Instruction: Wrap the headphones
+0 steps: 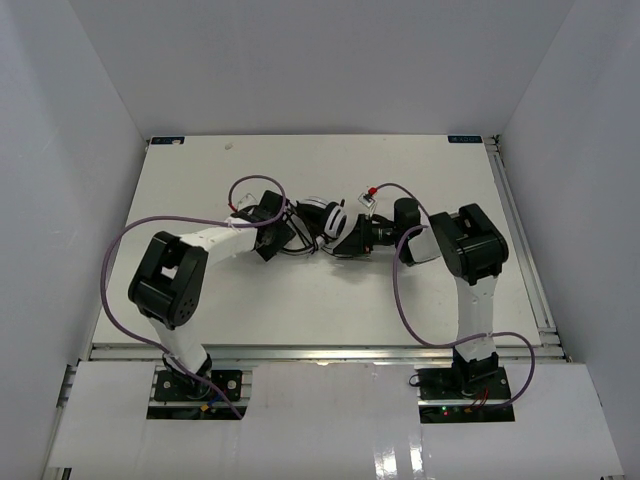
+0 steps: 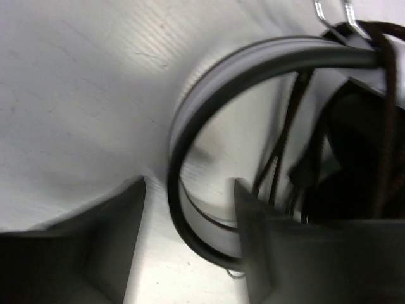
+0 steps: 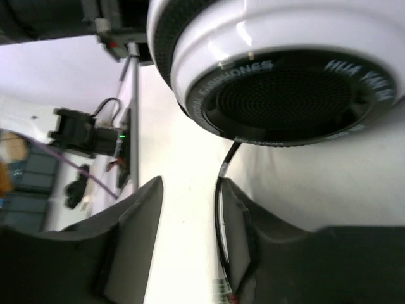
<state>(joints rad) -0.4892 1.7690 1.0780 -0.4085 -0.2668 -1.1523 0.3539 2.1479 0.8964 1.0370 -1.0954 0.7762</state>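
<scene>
White table inside white walls carries the headphones, lying between your 2 pincers. Your left pincer stands open, with the curved headband passing through the gap between its fingers. Your right pincer is open too. The ear cup sits just ahead of its tips, and the thin black cord runs between them, close against 1 finger.

I work on a white worktop boxed in by plain pale walls: a left wall, a far wall and a right wall. A metal rail runs along the worktop's right edge. A glossy white panel lies across the near side. Light falls evenly, with soft shadows.
</scene>
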